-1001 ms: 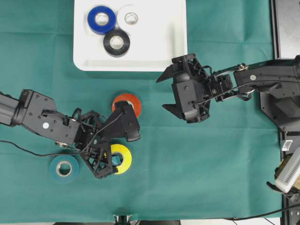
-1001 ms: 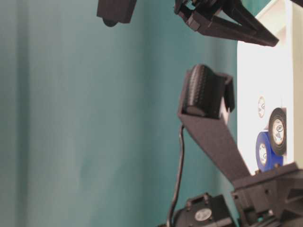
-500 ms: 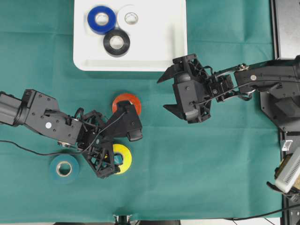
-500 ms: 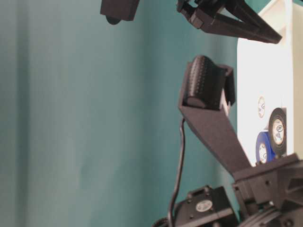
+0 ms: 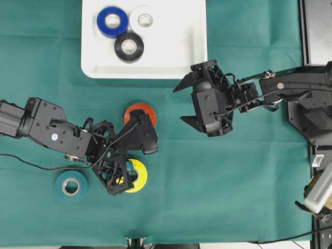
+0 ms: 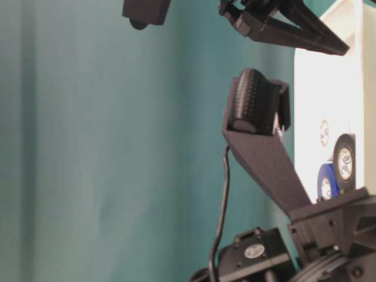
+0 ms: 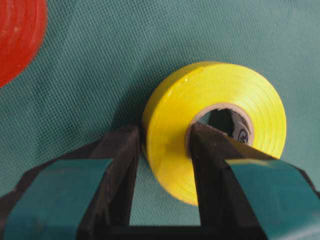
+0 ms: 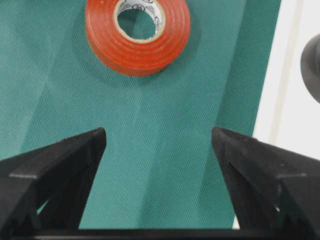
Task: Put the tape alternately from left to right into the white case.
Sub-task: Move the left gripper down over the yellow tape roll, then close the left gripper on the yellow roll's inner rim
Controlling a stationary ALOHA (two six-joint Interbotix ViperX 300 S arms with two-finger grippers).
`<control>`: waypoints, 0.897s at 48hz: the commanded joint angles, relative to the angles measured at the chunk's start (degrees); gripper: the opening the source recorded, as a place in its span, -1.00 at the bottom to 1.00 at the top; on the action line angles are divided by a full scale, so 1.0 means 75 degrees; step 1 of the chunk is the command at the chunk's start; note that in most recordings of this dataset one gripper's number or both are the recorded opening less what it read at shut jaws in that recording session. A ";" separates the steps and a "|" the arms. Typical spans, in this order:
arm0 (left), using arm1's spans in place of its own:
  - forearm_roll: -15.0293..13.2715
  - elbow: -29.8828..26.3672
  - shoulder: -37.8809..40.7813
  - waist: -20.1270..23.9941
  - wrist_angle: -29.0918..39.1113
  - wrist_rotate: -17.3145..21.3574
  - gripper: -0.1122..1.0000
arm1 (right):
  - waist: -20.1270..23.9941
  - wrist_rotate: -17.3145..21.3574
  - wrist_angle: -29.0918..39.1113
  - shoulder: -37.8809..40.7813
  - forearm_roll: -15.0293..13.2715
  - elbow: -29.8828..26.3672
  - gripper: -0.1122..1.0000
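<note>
The yellow roll (image 7: 215, 125), lying near the front edge of the green cloth (image 5: 233, 187), is pinched through its wall by the left gripper (image 7: 162, 160); a lift toward the white case (image 5: 176, 57) at the far edge is judged next. The right gripper (image 8: 157, 145) is held spread wide.

Yellow roll (image 5: 136, 175) half hidden under left end effector (image 5: 126, 171), red-orange roll (image 7: 17, 37) cropped
</note>
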 commanded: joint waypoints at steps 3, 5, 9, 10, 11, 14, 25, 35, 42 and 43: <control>0.0012 -0.0070 -0.0164 -0.0012 -0.0023 -0.0012 -0.31 | 0.0012 0.0000 -0.0047 -0.0059 0.0000 -0.0047 0.64; 0.0012 -0.0070 -0.0176 -0.0012 -0.0023 0.0000 -0.31 | 0.0023 0.0000 -0.0059 -0.0070 0.0012 -0.0059 0.64; 0.0012 -0.0094 -0.0211 -0.0035 -0.0023 0.0012 -0.31 | 0.0023 0.0000 -0.0059 -0.0059 0.0012 -0.0059 0.64; 0.0012 -0.0105 -0.0234 -0.0047 -0.0023 0.0035 -0.31 | 0.0012 0.0000 -0.0059 -0.0070 0.0012 -0.0059 0.64; 0.0012 -0.0094 -0.0258 -0.0047 -0.0023 0.0035 -0.31 | 0.0012 0.0000 -0.0059 -0.0059 0.0000 -0.0059 0.64; 0.0012 -0.0094 -0.0328 -0.0082 -0.0023 0.0047 -0.31 | 0.0023 0.0000 -0.0059 -0.0059 0.0012 -0.0059 0.64; 0.0012 0.0000 -0.0820 -0.0094 0.0000 0.0059 -0.31 | 0.0012 0.0000 -0.0070 -0.0059 0.0012 -0.0059 0.64; 0.0035 0.0000 -0.1172 -0.0094 0.0375 0.0094 -0.31 | 0.0023 0.0000 -0.0070 -0.0070 0.0012 -0.0059 0.64; 0.0047 0.0000 -0.1324 0.0000 0.0703 0.0105 -0.31 | 0.0023 0.0000 -0.0070 -0.0059 0.0012 -0.0059 0.64; 0.0047 0.0000 -0.1336 0.0023 0.0727 0.0105 -0.31 | 0.0023 0.0000 -0.0059 -0.0059 0.0012 -0.0047 0.64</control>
